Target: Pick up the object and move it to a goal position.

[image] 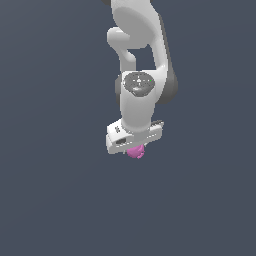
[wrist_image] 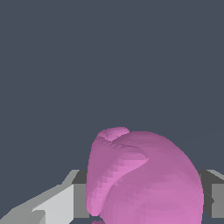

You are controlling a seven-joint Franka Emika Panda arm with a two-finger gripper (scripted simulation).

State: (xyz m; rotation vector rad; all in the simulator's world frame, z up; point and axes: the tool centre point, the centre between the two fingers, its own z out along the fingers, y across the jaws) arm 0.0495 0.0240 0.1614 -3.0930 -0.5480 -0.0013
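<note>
In the exterior view no brand or label can be read; there are only a few small dark marks on the side of the white gripper body, too small to read, and one tiny green dot on the round grey cap of the wrist joint. The whole background is one flat dark blue-grey surface, without edges, walls or furniture, so floor and room cannot be told apart. I count one arm, white with dark grey parts, coming down from the top of the picture, one gripper and one pink ball. The ball shows just under the gripper body, touching it or nearly so, and it is much narrower than the gripper. The fingers are hidden behind the body here.

In the wrist view there is also no writing. The same plain dark blue-grey surface fills the upper part. One pink ball, lumpy with a fold on its upper side, fills the lower middle, very close to the camera. On each side of it a grey finger appears, two in all, and the ball sits between them. The fingers seem to be closed against the ball and holding it.
</note>
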